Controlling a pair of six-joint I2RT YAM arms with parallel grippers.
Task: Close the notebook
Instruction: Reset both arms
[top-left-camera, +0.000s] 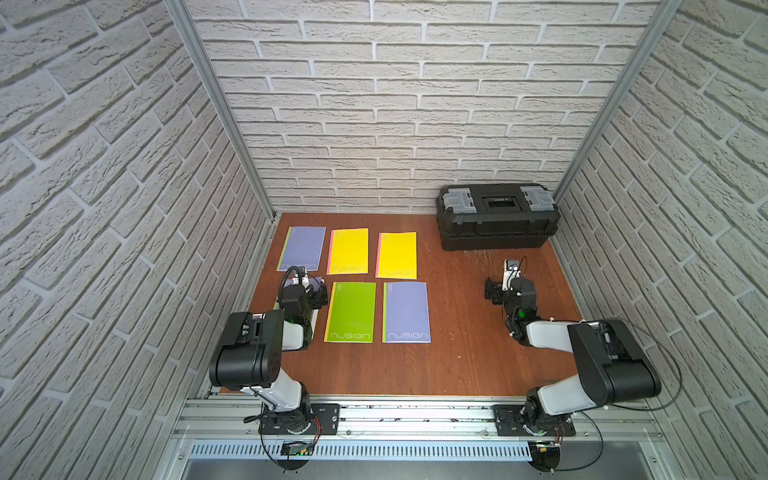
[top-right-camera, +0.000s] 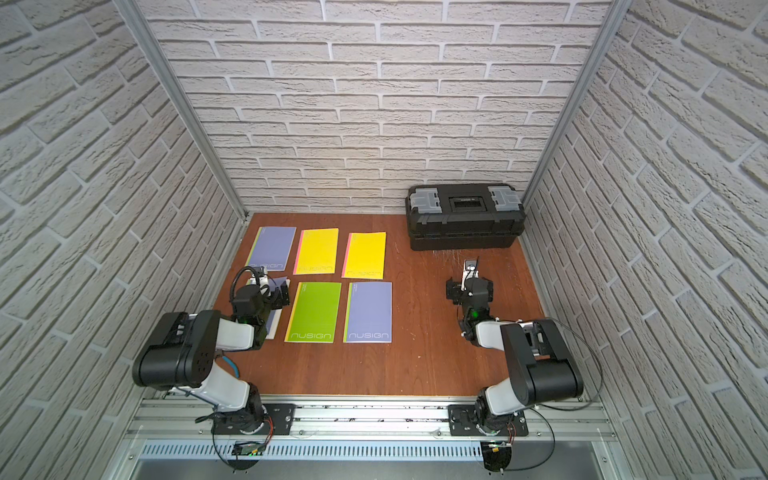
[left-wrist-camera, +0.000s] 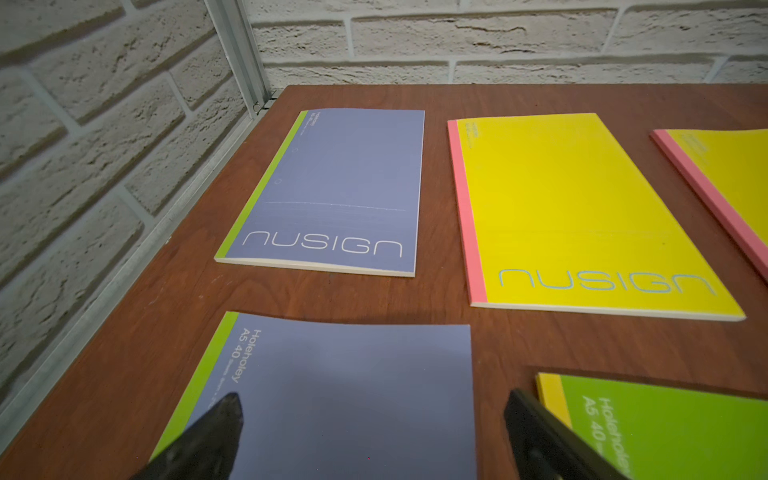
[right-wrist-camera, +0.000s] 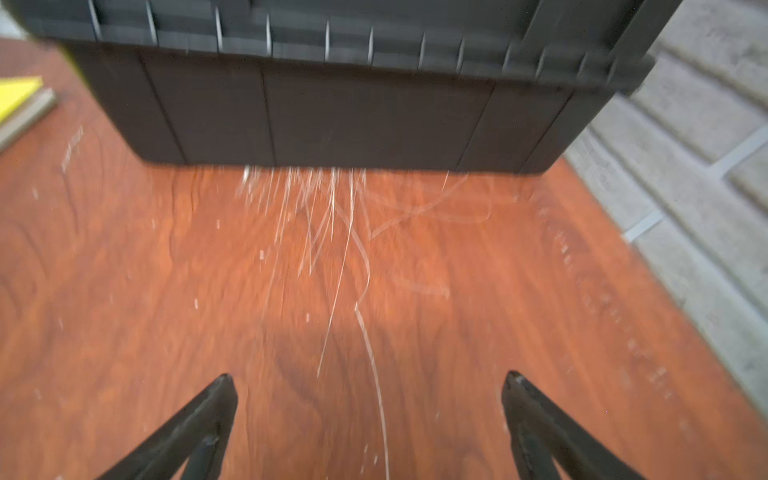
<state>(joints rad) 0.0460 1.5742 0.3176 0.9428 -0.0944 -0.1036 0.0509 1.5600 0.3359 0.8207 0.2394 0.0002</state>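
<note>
The notebook (left-wrist-camera: 353, 395), purple with a green spine strip, lies flat at the table's front left with its printed cover facing up. Its far edge bows slightly. My left gripper (left-wrist-camera: 374, 397) hovers just over it, open, with one fingertip (left-wrist-camera: 230, 409) above the cover and the other past its free edge; nothing is held. In both top views the left arm hides most of the notebook (top-right-camera: 274, 322); the left gripper (top-left-camera: 311, 289) sits above its far end. My right gripper (right-wrist-camera: 370, 377) is open and empty over bare wood, right of the notebooks (top-left-camera: 494, 291).
Five other shut notebooks lie in two rows: purple (top-left-camera: 301, 248), yellow (top-left-camera: 349, 250), yellow (top-left-camera: 397, 254), green (top-left-camera: 351, 311), purple (top-left-camera: 406, 311). A black toolbox (top-left-camera: 496, 216) stands at the back right, just beyond the right gripper. Brick walls enclose the wooden table (top-left-camera: 457, 365).
</note>
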